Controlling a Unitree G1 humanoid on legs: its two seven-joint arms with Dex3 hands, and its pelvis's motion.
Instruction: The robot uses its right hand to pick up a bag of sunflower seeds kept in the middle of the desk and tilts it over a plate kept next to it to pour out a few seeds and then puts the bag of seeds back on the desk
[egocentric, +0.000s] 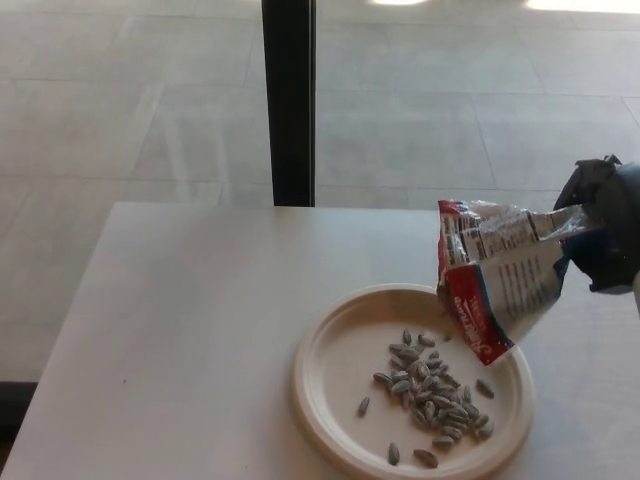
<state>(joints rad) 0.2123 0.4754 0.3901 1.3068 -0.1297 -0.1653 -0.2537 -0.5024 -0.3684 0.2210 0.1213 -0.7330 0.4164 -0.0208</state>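
Note:
My right hand comes in from the right edge and is shut on the bag of sunflower seeds. The red, white and clear bag is tilted with its open mouth pointing down and left, hanging over the right part of the round cream plate. A pile of several grey striped seeds lies on the plate, mostly right of its centre. The plate rests on the white desk. My left hand does not show.
A black pillar stands behind the desk's far edge, with grey tiled floor beyond. The desk's left edge runs down toward the bottom left corner.

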